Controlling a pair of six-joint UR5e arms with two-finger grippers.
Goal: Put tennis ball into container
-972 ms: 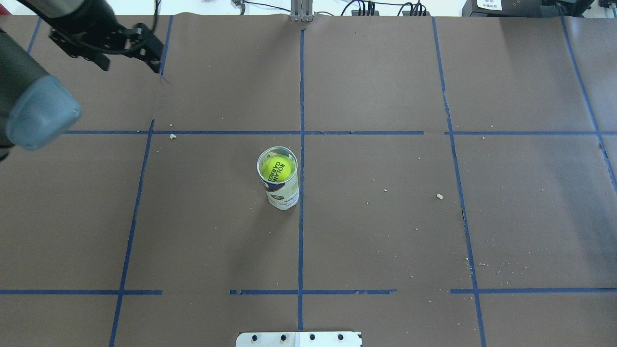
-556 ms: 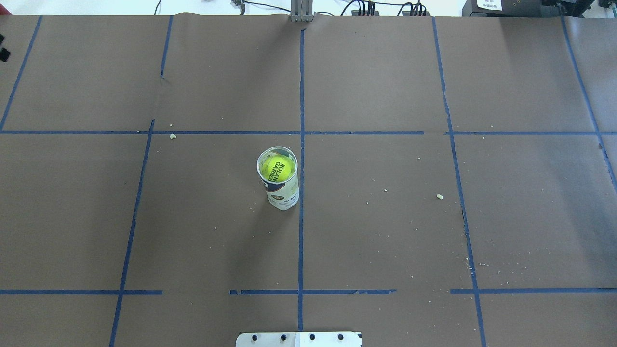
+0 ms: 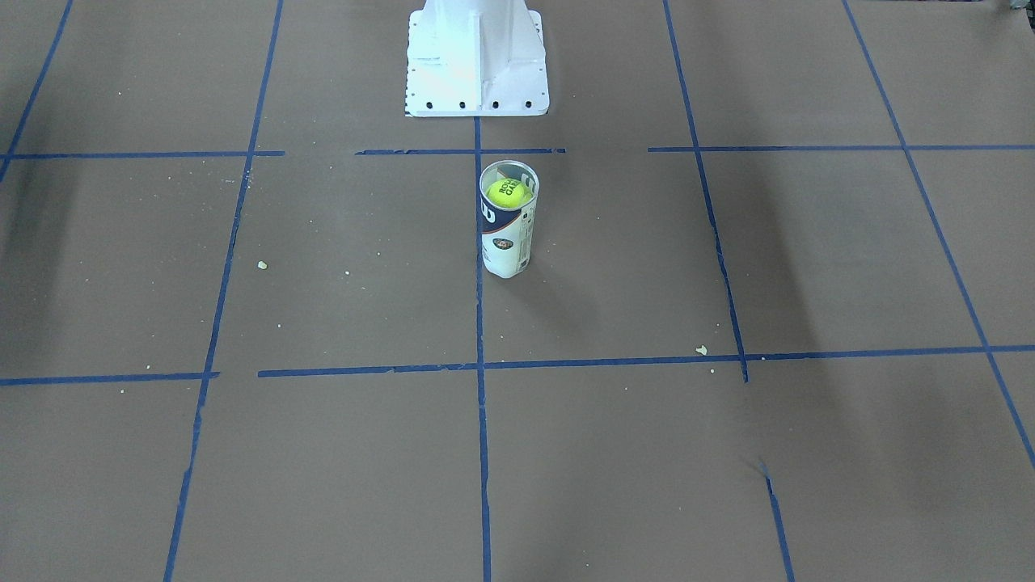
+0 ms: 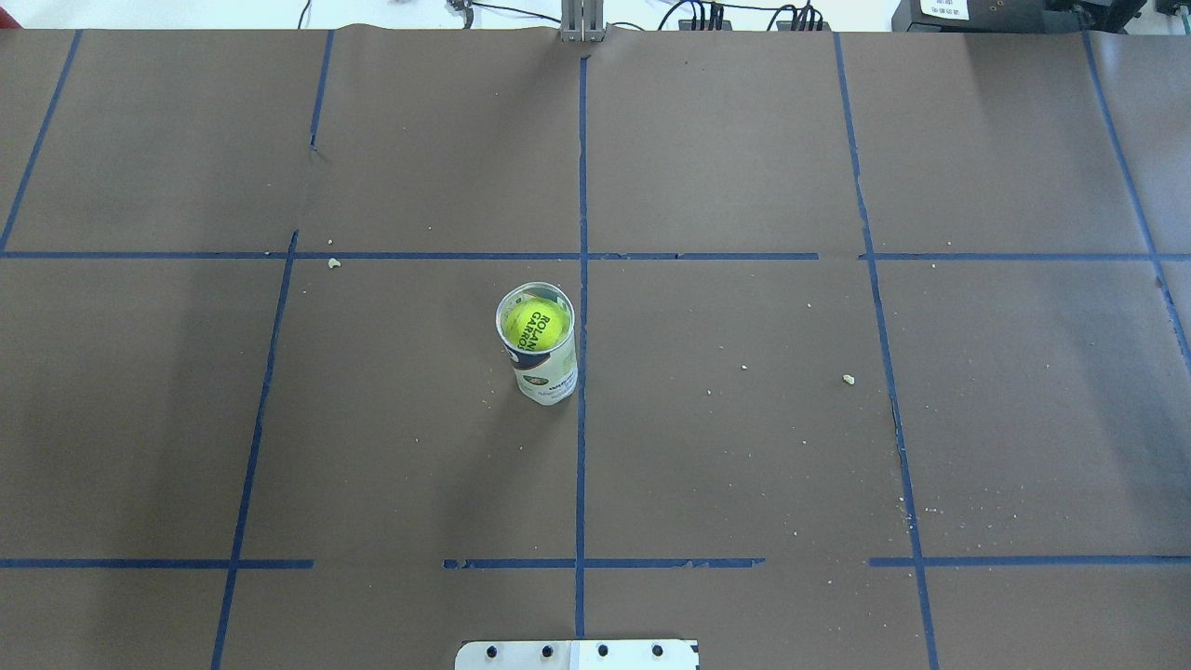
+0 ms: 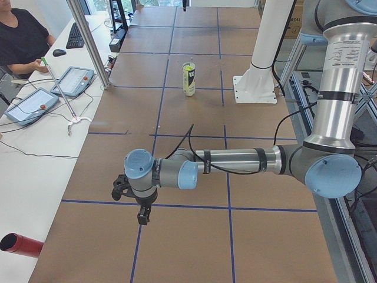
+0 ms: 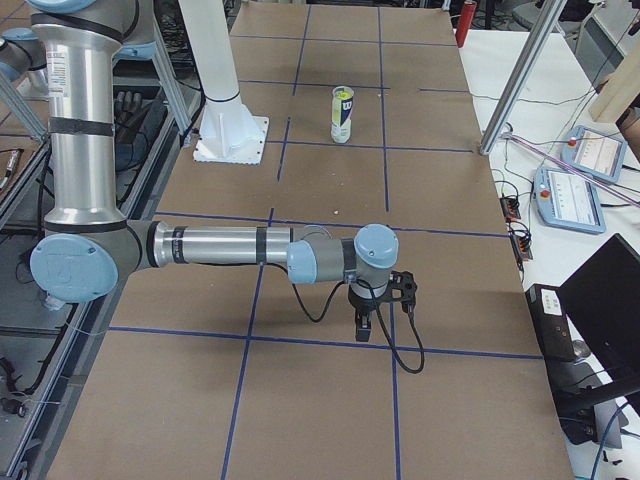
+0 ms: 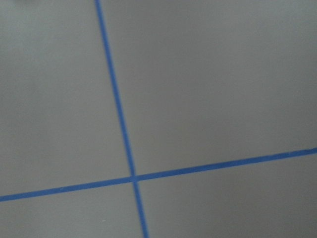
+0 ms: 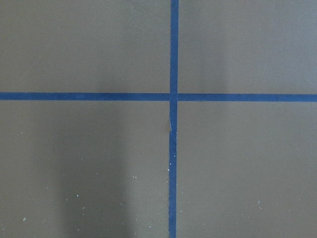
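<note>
The container [image 4: 546, 374] stands upright near the table's middle, just left of the central tape line. The tennis ball [image 4: 537, 323] sits inside it near the open top, dark lettering facing up. Both also show in the front-facing view, container [image 3: 505, 246] and tennis ball [image 3: 509, 192]. My left gripper [image 5: 143, 215] hangs over the table far off at its left end, seen only in the exterior left view. My right gripper [image 6: 365, 328] hangs likewise at the right end, seen only in the exterior right view. Both are open.
A white post stands near the container. Blue tape lines grid the brown paper, with small crumbs [image 4: 848, 379] scattered on it. A person [image 5: 20, 41] sits at a side table with tablets beyond the far edge.
The left arm and gripper, at the overhead view's upper left a second ago, have moved out of that view to the left. Container and ball have not moved.
</note>
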